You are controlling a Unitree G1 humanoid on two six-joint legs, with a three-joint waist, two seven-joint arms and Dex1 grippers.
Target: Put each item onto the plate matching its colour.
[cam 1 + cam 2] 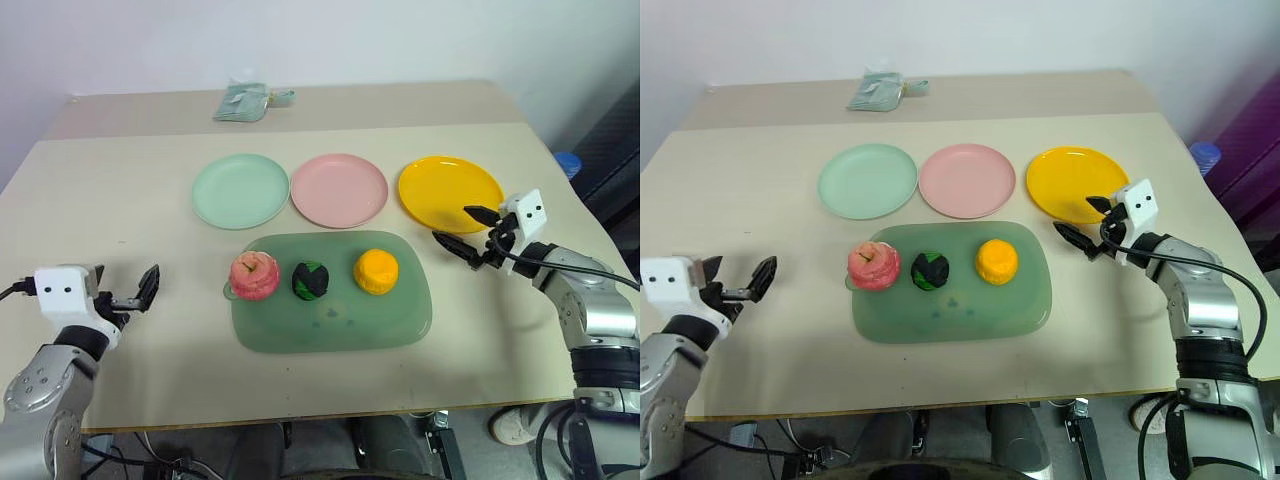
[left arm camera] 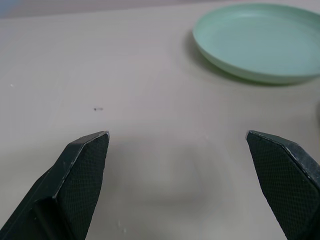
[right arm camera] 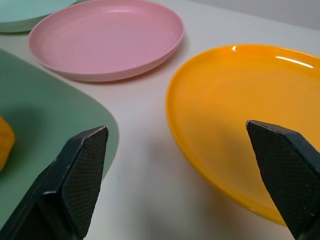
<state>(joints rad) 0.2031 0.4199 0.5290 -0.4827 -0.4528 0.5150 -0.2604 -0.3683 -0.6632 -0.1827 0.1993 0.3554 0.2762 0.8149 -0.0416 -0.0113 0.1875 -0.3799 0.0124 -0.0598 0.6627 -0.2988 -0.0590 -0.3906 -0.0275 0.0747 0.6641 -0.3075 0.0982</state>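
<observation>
Three small toy foods sit in a row on the large translucent green rounded-rectangle tray near the table's front edge: a pink-red apple-like toy at the tray's left end, a dark green-and-black lump in the middle, and an orange-yellow round toy toward the right. None of them touches its neighbour. Just beyond the tray, three round plastic plates lie in a line, all bare: a mint green plate on the left, a pink plate in the centre, its near rim close to the tray's far edge, and a yellow plate on the right. The right gripper hovers over the near rim of the yellow plate, just to the right of the tray, its two black fingers spread wide and holding nothing. The left gripper hangs over bare beige tabletop well to the left of the tray, fingers likewise spread apart and empty. At the table's far edge lies a small pale green crumpled packet.
</observation>
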